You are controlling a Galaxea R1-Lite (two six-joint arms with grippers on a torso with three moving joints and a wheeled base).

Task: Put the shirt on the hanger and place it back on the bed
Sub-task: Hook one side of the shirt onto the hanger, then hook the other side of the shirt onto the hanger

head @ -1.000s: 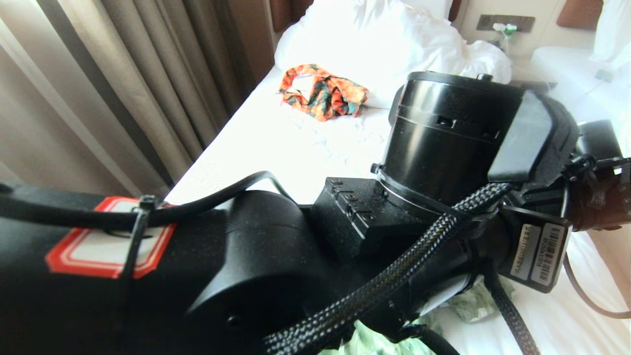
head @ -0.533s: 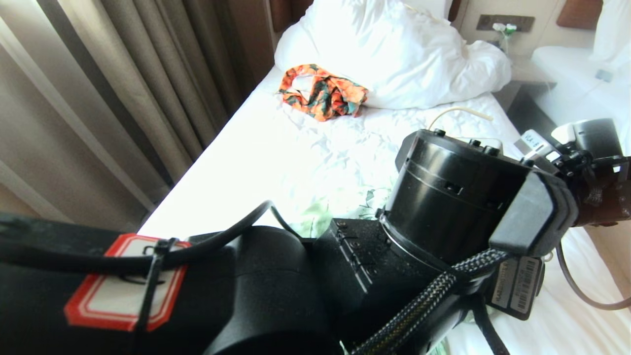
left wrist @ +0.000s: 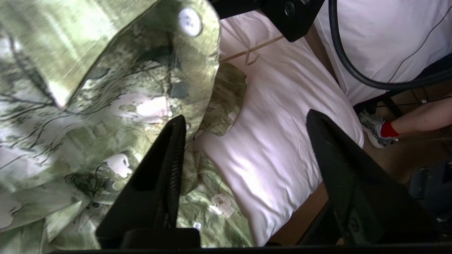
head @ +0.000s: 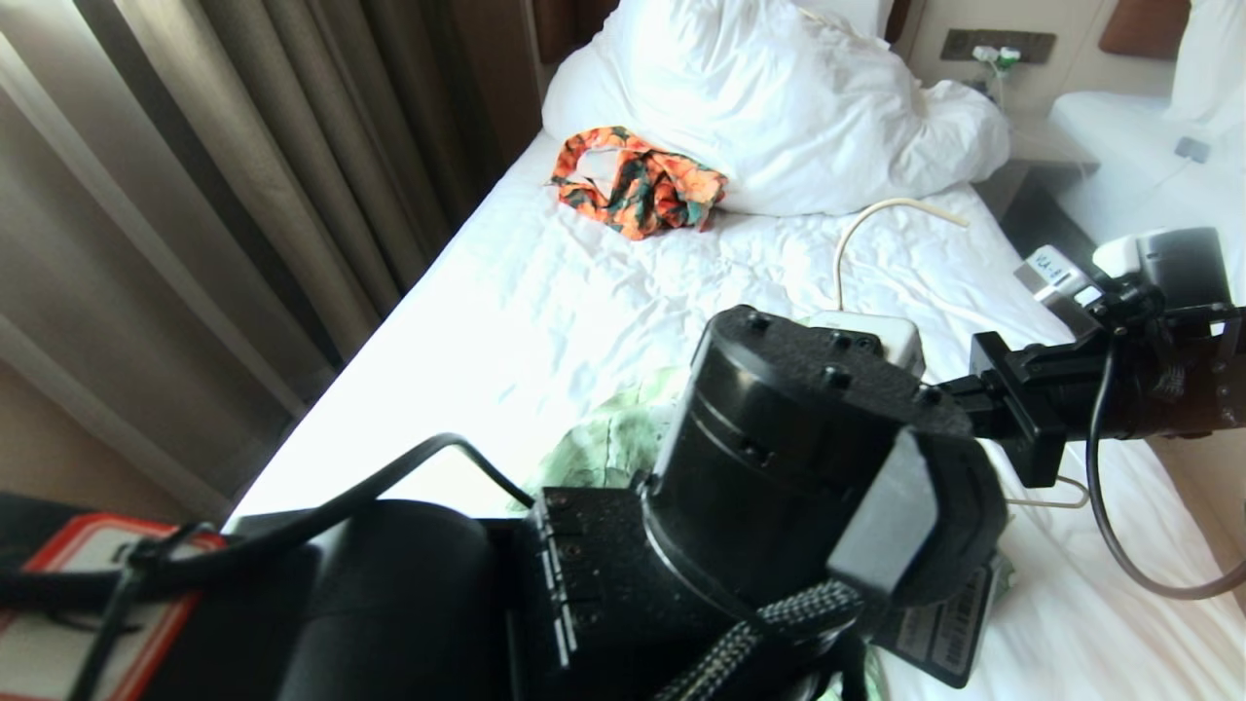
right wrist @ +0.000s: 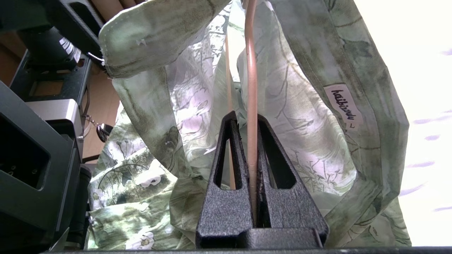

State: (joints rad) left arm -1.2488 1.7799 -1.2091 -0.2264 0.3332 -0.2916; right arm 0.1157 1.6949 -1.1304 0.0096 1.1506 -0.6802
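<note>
Here the shirt [right wrist: 197, 106] is hanging draped around the hanger [right wrist: 251, 88], its collar with the white label [right wrist: 344, 106] falling to 1 side of the wire while the lower part is lying crumpled on the bed [head: 545, 292]. The right gripper [right wrist: 251, 141] is clamping the hanger's wire tightly between its 2 fingers, probably to keep the frame raised and steady so the cloth can be worked over it. In the head view the hanger's hook [head: 896, 209] is curving above the sheet, just short of the duvet [head: 779, 107].

The left gripper [left wrist: 247, 141] is standing wide apart and gripping nothing; 1 finger [left wrist: 166, 158] is lying against a buttoned edge of the shirt and the other is hanging over bare sheet. It seems to be placed there to take a fresh hold of the fabric and pull it over the hanger's shoulder, so the hanging step looks partly done.

Farther off, an orange garment [head: 638, 180] is lying near the duvet, curtains [head: 243, 146] are lining the bedside, and a person's leg with a red sock [left wrist: 388, 128] is showing on the floor.
</note>
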